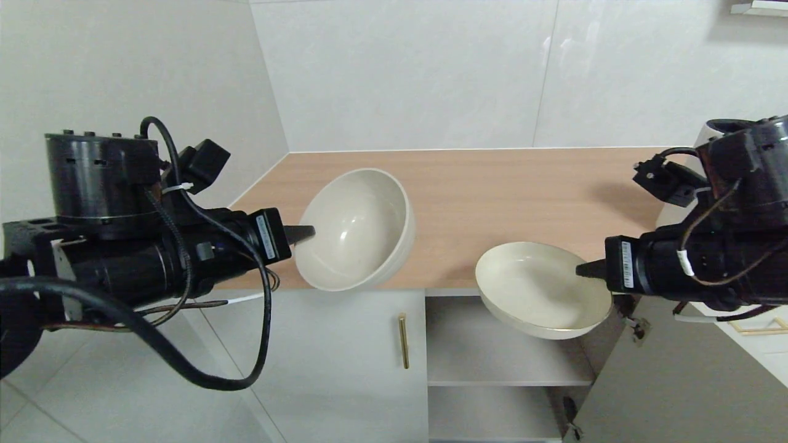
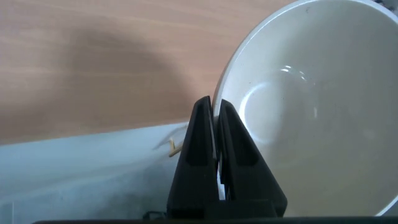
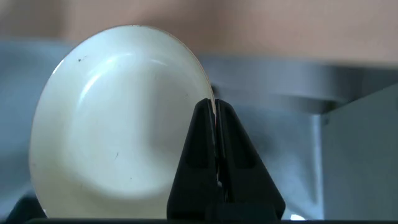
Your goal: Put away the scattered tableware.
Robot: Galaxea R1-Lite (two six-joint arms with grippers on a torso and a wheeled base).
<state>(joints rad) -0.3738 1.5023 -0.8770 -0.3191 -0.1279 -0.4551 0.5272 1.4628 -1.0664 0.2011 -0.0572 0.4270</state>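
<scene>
Head view. Left gripper (image 1: 306,232): fingers pinched tight on the rim of the bowl (image 1: 360,227), gripping it at the bowl's 9 o'clock. Bowl: deep, cream, tilted on edge with its hollow facing the camera, just off frame centre toward 9 o'clock, seen against the front edge of the counter (image 1: 492,191). Right gripper (image 1: 583,269): clamped on the rim of the plate (image 1: 535,286) at the plate's 3 o'clock. Plate: shallow, cream, slightly tilted, at 4 o'clock from frame centre and 4 o'clock from the bowl, apart from it, overlapping the counter's front edge and the open cabinet (image 1: 492,363). Cabinet: pale grey shelves at 6 o'clock of the plate, with its door (image 1: 665,381) swung open at 4 o'clock. Handle (image 1: 403,340): brass, upright, on the shut door at 6 o'clock of the bowl. Left wrist view. Left gripper (image 2: 216,109): two black fingers closed with the bowl's rim between them. Bowl (image 2: 311,112): glossy inside visible, held beyond the fingertips, with the counter (image 2: 93,62) behind it. Right wrist view. Right gripper (image 3: 214,109): fingers closed on the plate's thin rim. Plate (image 3: 118,118): face to the camera, a few dark specks on it, with the counter (image 3: 249,25) and the grey cabinet (image 3: 348,162) blurred behind.
</scene>
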